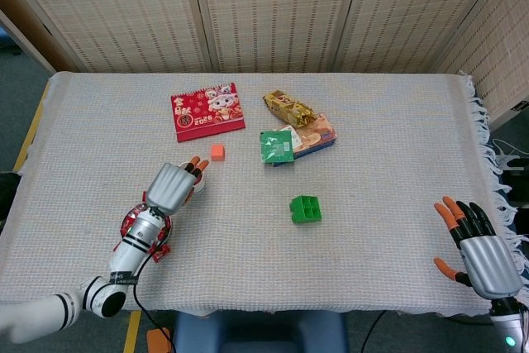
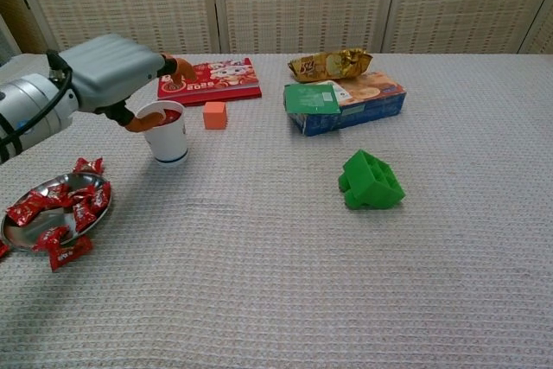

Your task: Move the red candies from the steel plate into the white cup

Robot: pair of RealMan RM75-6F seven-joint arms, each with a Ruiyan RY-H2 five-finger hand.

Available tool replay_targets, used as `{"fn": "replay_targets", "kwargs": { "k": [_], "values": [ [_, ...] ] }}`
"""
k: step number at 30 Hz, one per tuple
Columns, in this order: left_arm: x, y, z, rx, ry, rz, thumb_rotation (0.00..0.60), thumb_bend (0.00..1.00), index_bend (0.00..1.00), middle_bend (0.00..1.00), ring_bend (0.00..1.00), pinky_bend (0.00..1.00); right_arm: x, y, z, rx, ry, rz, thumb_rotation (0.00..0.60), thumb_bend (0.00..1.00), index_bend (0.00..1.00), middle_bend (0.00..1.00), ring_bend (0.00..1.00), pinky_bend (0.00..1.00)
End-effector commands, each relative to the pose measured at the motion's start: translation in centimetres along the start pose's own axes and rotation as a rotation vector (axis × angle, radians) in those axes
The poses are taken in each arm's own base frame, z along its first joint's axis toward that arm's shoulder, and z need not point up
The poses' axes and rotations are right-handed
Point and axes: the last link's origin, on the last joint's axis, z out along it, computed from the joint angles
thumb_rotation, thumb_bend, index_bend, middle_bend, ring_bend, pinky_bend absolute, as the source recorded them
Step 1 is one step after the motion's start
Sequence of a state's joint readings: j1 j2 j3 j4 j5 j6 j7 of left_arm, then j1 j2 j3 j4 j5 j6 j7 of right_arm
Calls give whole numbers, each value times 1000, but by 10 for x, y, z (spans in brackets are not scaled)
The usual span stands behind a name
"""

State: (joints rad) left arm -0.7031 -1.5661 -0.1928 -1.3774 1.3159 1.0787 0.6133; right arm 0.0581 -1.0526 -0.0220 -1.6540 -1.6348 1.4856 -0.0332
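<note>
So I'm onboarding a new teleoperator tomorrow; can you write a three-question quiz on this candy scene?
1. True or false: the steel plate still has red candies on it.
2. Which hand is over the white cup? A) left hand B) right hand C) neither
3. Fill in: the small orange cube sits between the cup and the ____ calendar.

Key: 1 true. 2 A; the right hand rests open near the table's far right edge. 3 red.
</note>
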Motion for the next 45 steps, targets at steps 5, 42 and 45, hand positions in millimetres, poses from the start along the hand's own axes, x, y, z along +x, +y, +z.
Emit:
{"fn": "replay_targets", "kwargs": {
  "k": [5,42,45],
  "values": [
    [-12,-32,-111,11,-56,-102,600,407,168,194,769,1000,-2,-5,-1,24,-11,-2,600,125,0,0,0,0],
    [-118,-55,-214,213,-176,-97,600,409,241,345,770,1000,-8,-11,-1,43,-30,-17,600,125,0,0,0,0],
    [-116,-50,-216,194,-168,-108,600,409,239,345,770,1000,-8,-11,-1,40,-31,-16,600,125,0,0,0,0]
  ]
}}
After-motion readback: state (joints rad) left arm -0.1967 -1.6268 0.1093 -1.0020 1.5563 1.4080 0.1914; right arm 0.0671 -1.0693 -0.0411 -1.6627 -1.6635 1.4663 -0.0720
